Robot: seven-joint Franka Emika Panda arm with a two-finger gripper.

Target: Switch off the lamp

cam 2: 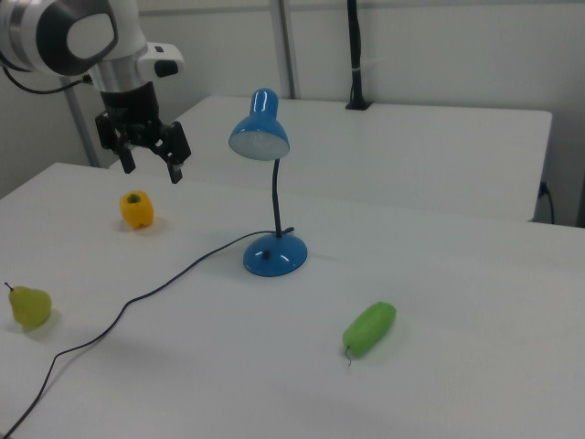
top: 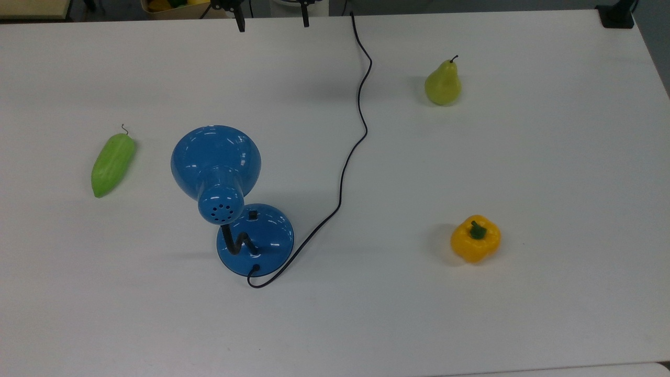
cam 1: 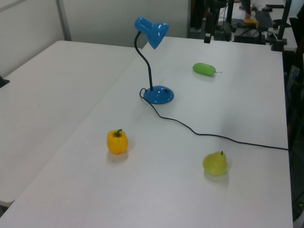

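1. While I read the top view, the gripper point(top: 272, 18) sits at the table's point(top: 549, 173) far edge, fingers spread wide, holding nothing. The lamp point(top: 230, 204) stands left of centre, base switch point(top: 253, 214) facing the far edge. Its cord point(top: 352, 157) snakes from the base to that edge. Green gourd point(top: 112, 164) near the top view's left edge; pear point(top: 443, 84) and yellow pepper point(top: 475, 238) well apart on the top view's right. Open surface between gripper and lamp.
2. Left view: one finger point(cam 1: 207, 33) hangs above the far table edge, beyond the gourd point(cam 1: 204, 69). Lamp point(cam 1: 154, 66) mid-table, shade raised on its bent neck.
3. Right view: gripper point(cam 2: 151, 160) open, high above the table, well to the right view's left of the lamp point(cam 2: 270, 192); pepper point(cam 2: 136, 209) below it.
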